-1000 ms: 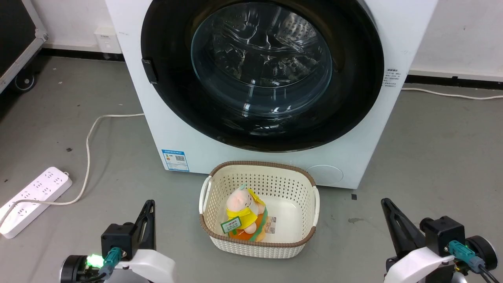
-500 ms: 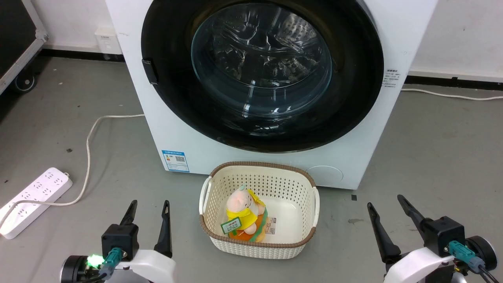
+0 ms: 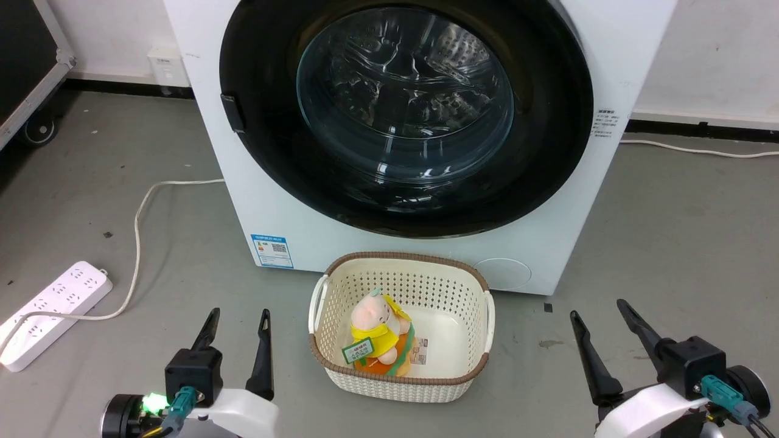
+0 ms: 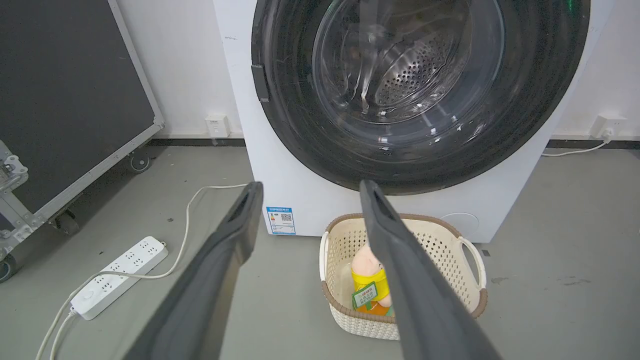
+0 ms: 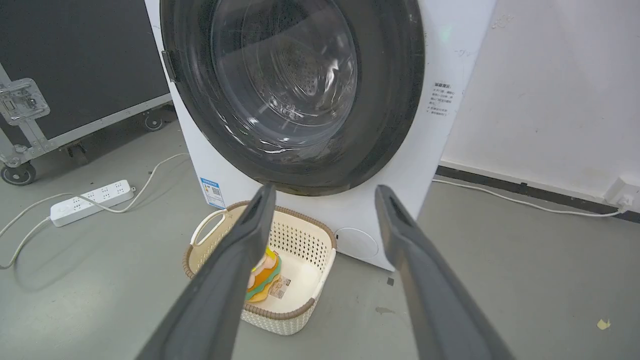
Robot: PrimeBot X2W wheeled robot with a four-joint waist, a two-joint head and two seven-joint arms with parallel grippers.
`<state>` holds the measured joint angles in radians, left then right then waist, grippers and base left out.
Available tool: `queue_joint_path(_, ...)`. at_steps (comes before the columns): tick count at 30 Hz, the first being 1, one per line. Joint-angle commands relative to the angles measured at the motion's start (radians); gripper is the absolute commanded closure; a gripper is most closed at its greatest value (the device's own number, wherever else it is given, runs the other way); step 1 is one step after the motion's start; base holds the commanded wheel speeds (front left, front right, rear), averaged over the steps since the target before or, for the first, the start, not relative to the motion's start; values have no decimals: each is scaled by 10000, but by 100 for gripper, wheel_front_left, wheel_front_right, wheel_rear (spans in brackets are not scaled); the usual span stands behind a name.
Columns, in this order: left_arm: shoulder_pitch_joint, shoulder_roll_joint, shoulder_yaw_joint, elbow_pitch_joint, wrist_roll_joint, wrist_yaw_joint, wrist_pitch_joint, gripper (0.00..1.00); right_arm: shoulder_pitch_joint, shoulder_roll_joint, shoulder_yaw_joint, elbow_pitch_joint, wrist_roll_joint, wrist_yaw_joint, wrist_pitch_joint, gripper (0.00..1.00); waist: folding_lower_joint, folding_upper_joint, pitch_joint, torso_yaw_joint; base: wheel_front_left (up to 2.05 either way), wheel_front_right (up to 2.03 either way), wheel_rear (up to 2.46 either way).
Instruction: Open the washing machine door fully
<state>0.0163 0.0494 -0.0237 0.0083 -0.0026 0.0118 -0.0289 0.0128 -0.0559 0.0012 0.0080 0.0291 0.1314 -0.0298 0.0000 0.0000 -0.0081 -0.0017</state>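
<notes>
Grey concrete floor (image 3: 669,231) carries a white washer (image 3: 243,201) set against a pale wall (image 3: 718,48). Its door (image 3: 548,121), a glossy black ring around a bulging glass bowl, sits closed and flush in the washer's front, facing you. Your left claw (image 3: 238,313) and right claw (image 3: 597,309) hover well above the floor, well apart from the door, each spread wide and holding nothing. A basket (image 3: 401,257) holding a toy (image 3: 374,322) stands just before the washer, between the claws; a power strip (image 3: 55,304) lies to your left. Expect the door to be stiff, fairly heavy and slippery on its gloss, with a latch likely to resist at first; the glass is no place to grip. Take hold at the handle tab (image 3: 232,113) on the door's left edge, opposite the presumed hinge side, and pull outward in an arc. Mind the basket beneath the swing.
</notes>
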Motion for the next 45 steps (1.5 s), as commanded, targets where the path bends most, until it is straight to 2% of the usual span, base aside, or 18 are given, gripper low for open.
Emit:
queue_joint_path(1, 29, 15, -69, 43, 2, 55, -119, 0, 2, -27, -13, 31, 147, -1, -110, 0, 0, 0, 11, -4, 0, 0, 0)
queue_joint_path(14, -89, 44, -334, 25, 19, 151, -391, 0, -587, -464, 71, 219, 1267, -2, -365, 0, 0, 0, 286, 3, 0, 0, 0)
queue_joint_path(29, -534, 110, -657, -77, 25, 301, -725, 0, -2215, -1014, -286, 690, 3528, -3, -304, 0, 0, 0, 1049, 119, 0, 0, 0)
queue_joint_path(30, -559, 117, -677, -81, 25, 313, -746, 0, -2334, -1038, -331, 742, 3682, -3, -275, 40, 0, 0, 1098, 124, 0, 0, 0)
queue_joint_path(32, -614, 128, -721, -84, 25, 334, -788, 0, -2582, -1077, -438, 870, 3991, -3, -222, 100, 0, 0, 1186, 145, 0, 0, 0)
queue_joint_path(45, -950, 192, -983, -46, -1, 484, -1059, 0, -4755, -1205, -1584, 3180, 6306, -4, 772, 100, 0, 0, 1716, 304, 0, 0, 0)
